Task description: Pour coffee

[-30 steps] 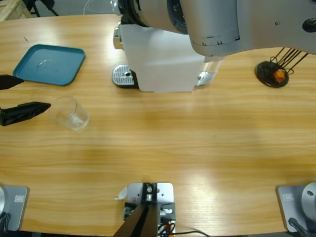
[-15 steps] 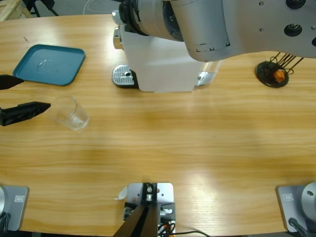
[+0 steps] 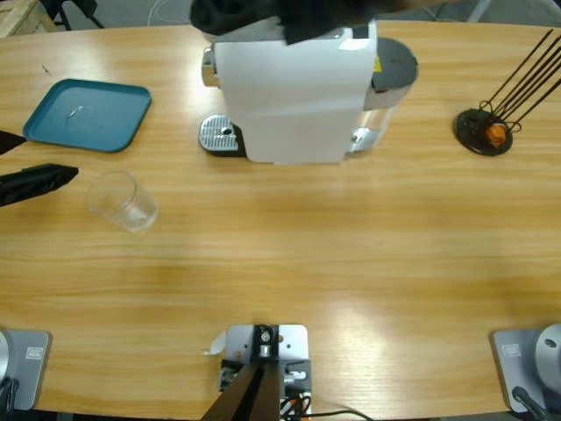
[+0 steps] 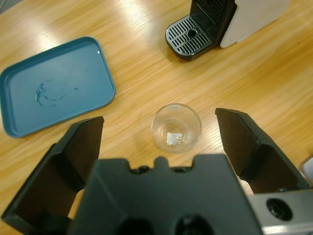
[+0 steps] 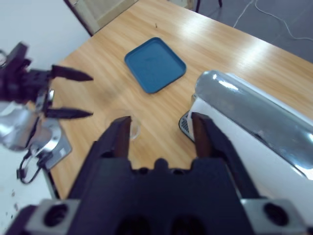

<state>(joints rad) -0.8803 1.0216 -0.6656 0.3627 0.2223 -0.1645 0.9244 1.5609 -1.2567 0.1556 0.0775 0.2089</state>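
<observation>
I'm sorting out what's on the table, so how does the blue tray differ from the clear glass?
The blue tray is opaque, flat and rectangular; the clear glass is see-through, round and upright. The glass sits beyond the left gripper's open jaws; the tray lies off to one side. Both rest on the wooden table, holding no coffee.

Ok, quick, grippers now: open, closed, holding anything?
Left gripper: open, empty, the clear glass ahead of its fingers, untouched.
Right gripper: open, empty, above the white machine.

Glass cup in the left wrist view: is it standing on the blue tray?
No, the glass cup stands on the bare wooden table, apart from the blue tray.
</observation>
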